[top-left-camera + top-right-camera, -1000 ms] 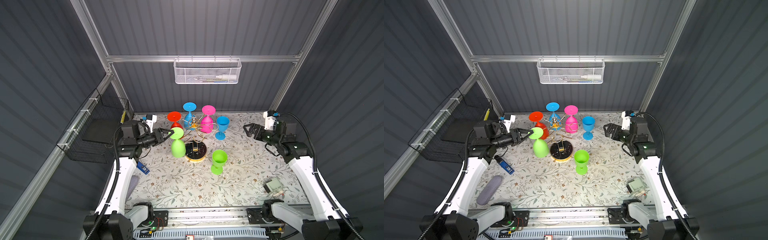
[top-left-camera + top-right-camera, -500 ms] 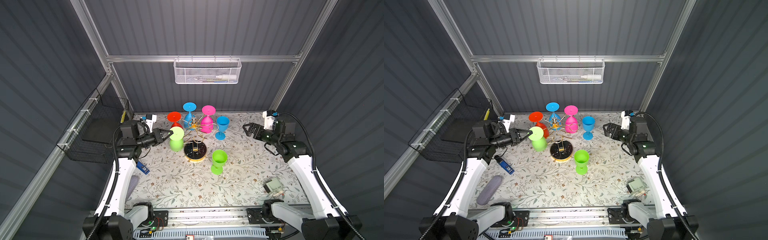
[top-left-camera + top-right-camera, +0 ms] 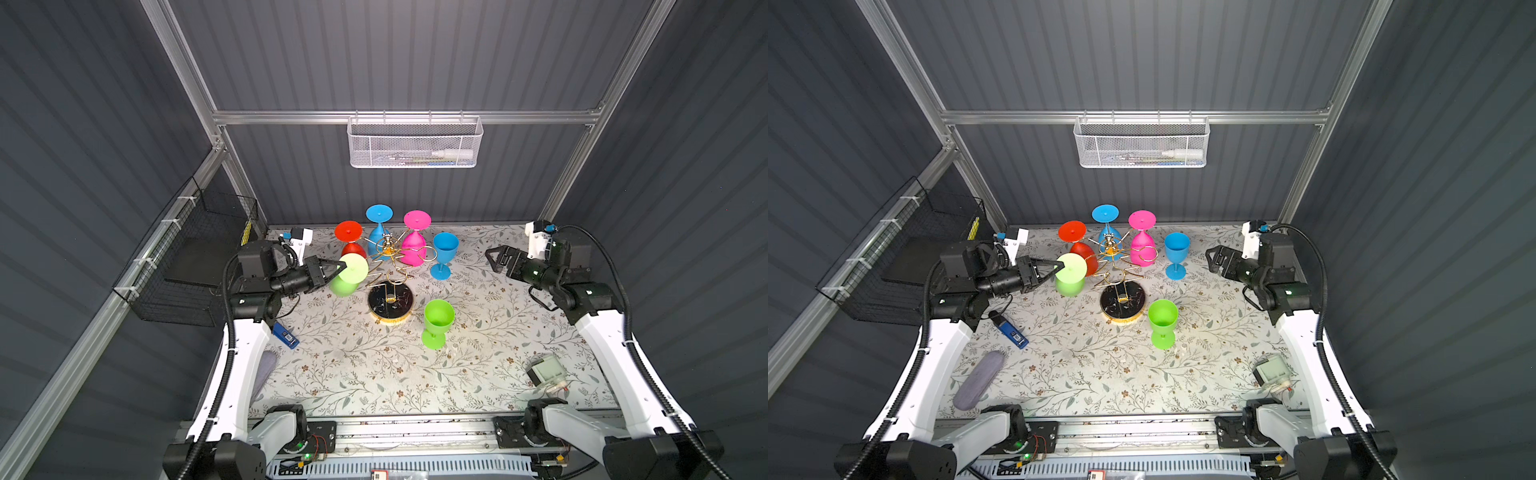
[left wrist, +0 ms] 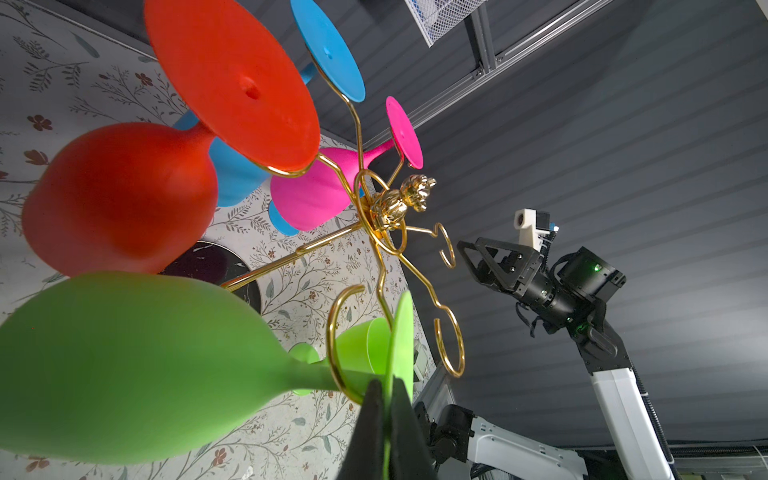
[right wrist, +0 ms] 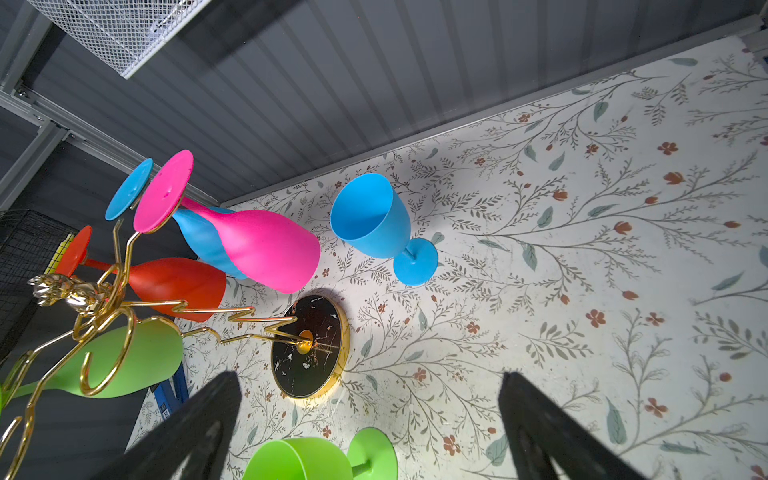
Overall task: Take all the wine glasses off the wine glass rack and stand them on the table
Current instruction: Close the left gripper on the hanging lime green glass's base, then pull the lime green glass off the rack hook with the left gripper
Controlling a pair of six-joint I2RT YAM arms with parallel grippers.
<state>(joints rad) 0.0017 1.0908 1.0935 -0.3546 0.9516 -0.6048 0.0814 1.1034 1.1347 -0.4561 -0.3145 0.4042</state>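
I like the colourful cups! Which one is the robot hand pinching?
The upside-down light green glass on the rack: the left hand pinches its foot. The other green glass stands upright on the table, untouched.

I see the wine glass rack (image 4: 390, 203) in polished gold metal wire, its base (image 5: 320, 361) glossy black marble-look; the green wine glass (image 4: 124, 365) seems smooth matt plastic, the bench (image 5: 582, 249) covering matt print.
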